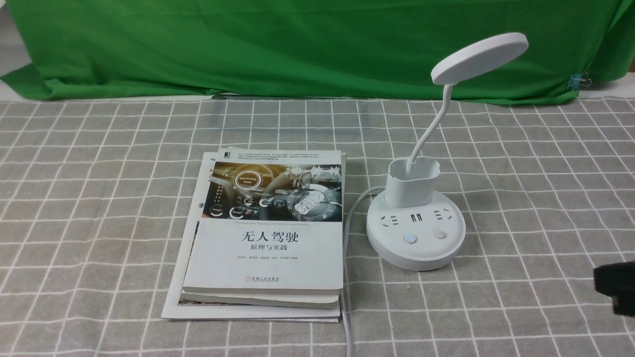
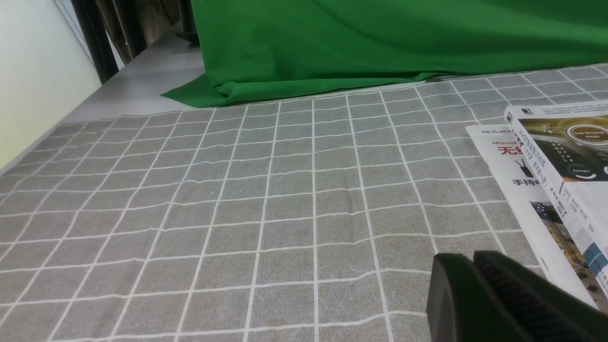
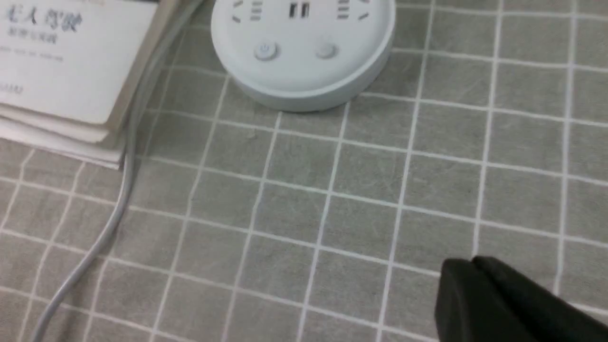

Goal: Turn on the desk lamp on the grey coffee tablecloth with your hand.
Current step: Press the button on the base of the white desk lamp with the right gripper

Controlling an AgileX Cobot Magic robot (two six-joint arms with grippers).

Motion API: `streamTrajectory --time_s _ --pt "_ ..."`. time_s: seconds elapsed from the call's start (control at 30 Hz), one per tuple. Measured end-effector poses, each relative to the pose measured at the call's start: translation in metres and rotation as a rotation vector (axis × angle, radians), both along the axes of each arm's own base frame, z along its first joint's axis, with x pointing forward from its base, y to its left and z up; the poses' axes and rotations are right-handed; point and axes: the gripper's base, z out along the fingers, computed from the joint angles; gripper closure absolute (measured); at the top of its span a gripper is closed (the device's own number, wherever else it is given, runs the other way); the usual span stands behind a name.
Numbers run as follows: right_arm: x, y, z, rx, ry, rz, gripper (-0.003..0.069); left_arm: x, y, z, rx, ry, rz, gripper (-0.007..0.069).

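The white desk lamp [image 1: 415, 228] stands on the grey coffee tablecloth [image 1: 536, 188], right of centre, its disc head [image 1: 479, 57] unlit. Its round base [image 3: 304, 52] carries sockets and two buttons [image 1: 410, 239]. My right gripper [image 1: 615, 290] enters at the right edge, shut and empty, above the cloth, some way right of and nearer than the base; its tips show in the right wrist view [image 3: 468, 268]. My left gripper [image 2: 470, 259] is shut and empty over the bare cloth [image 2: 266, 199], left of the books. It is out of the front view.
A stack of books [image 1: 268, 238] lies left of the lamp, also in the left wrist view [image 2: 555, 180]. The lamp's grey cord [image 1: 347, 258] runs between books and base toward the front edge. A green cloth [image 1: 297, 44] hangs along the back.
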Motion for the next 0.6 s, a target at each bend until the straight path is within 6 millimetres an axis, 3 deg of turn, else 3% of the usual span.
streamTrajectory --time_s 0.1,0.13,0.23,0.33,0.37,0.6 --pt "0.032 0.016 -0.007 0.0 0.063 0.057 0.0627 0.0 0.0 0.0 0.0 0.0 0.0 0.0606" --pt "0.034 0.018 -0.007 -0.001 0.066 0.061 0.0627 0.0 0.0 0.0 0.0 0.0 0.0 0.0606" --pt "0.068 0.05 -0.017 -0.024 0.117 0.151 0.0627 0.0 0.0 0.0 0.0 0.0 0.0 0.0606" --pt "0.088 0.067 -0.023 -0.06 0.128 0.193 0.0627 0.0 0.0 0.0 0.0 0.0 0.0 0.0606" --pt "0.108 0.077 -0.031 -0.093 0.147 0.199 0.0627 0.0 0.0 0.0 0.0 0.0 0.0 0.0606" --pt "0.157 0.095 -0.056 -0.157 0.218 0.212 0.0627 0.0 0.0 0.0 0.0 0.0 0.0 0.0606"
